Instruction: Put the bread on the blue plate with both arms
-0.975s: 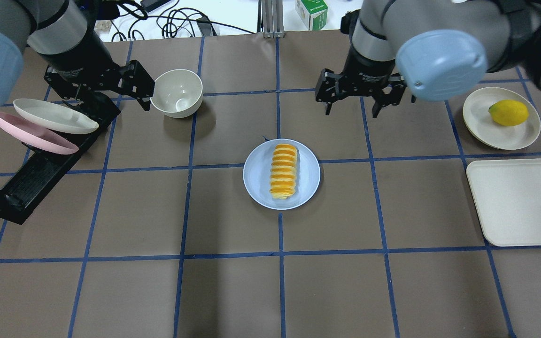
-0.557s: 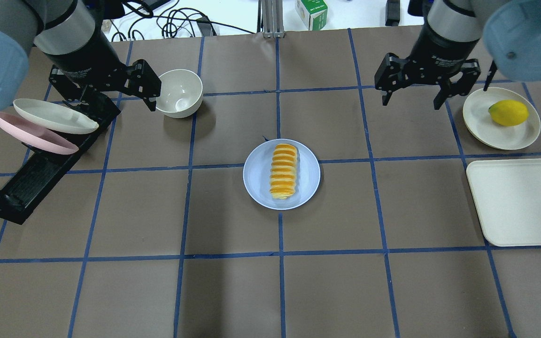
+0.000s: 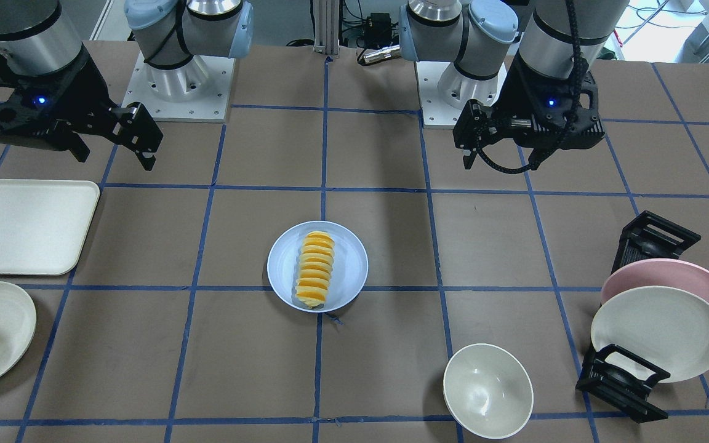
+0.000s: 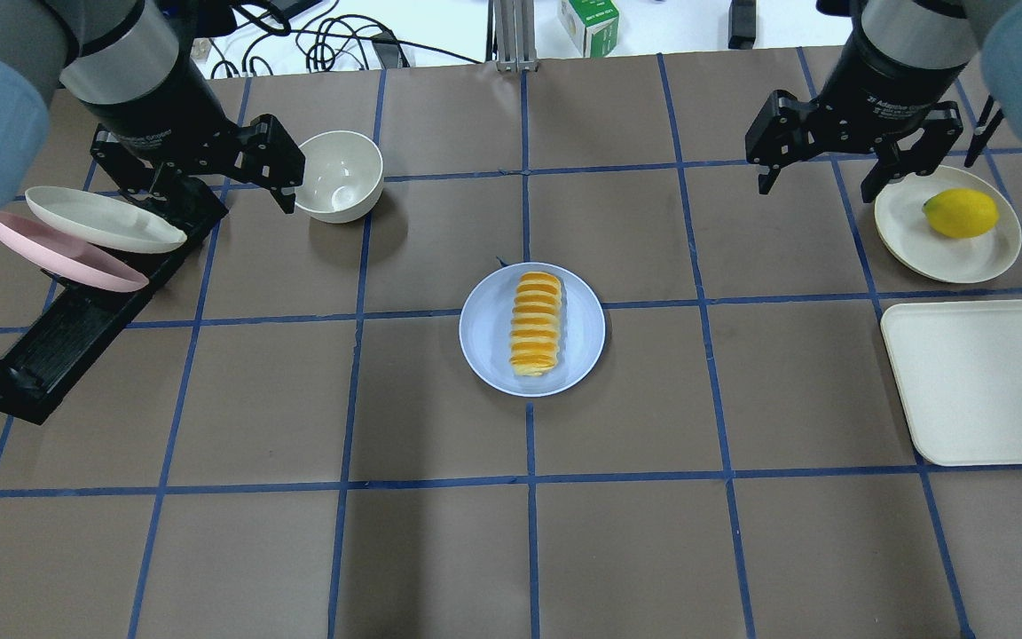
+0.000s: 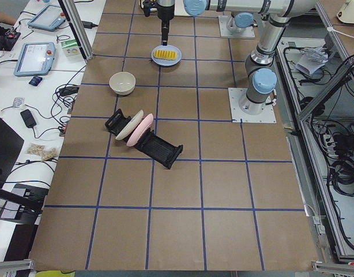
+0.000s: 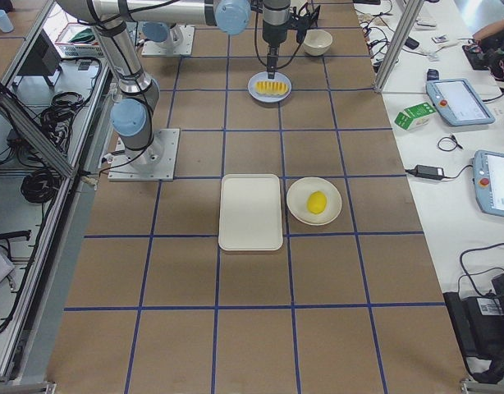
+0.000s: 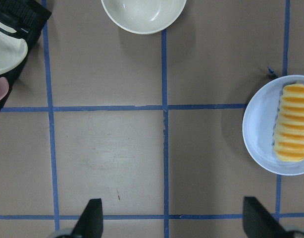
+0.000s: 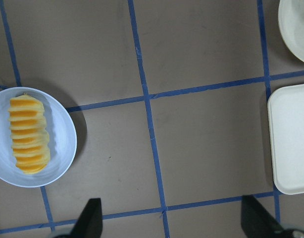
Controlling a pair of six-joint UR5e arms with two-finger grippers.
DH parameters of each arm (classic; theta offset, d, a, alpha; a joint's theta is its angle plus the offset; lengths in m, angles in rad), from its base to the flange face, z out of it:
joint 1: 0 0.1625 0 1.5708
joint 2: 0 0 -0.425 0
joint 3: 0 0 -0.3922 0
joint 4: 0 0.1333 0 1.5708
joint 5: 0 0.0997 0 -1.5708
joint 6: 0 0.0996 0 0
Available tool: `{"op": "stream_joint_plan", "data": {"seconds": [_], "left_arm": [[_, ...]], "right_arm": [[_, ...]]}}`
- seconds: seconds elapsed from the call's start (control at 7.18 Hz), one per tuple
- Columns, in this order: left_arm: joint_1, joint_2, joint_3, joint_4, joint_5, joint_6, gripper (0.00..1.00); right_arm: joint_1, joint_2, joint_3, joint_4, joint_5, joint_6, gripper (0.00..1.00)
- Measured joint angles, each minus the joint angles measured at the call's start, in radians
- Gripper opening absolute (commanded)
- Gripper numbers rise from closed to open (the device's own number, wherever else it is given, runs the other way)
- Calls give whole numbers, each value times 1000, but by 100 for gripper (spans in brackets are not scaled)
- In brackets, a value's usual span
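- The bread (image 4: 536, 323) lies lengthwise across the middle of the blue plate (image 4: 484, 342), wholly inside its rim.
- The left gripper (image 4: 202, 186) hangs well apart from the blue plate, up and to its left in the overhead view. Its jaws are spread wide and hold nothing.
- The right gripper (image 4: 817, 188) hangs well apart from the blue plate on the opposite side, jaws likewise spread and empty.
- A white bowl (image 4: 334, 175) stands on the table, well away from the left gripper.
- A lemon (image 4: 960, 213) sits farther from the blue plate than the right gripper.
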Motion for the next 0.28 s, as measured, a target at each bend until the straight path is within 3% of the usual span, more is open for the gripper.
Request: {"op": "stream_joint_plan", "data": {"seconds": [0.28], "left_arm": [[-2, 0, 1, 1, -3, 0, 100]], "right_arm": [[17, -12, 20, -6, -1, 14, 100]]}}
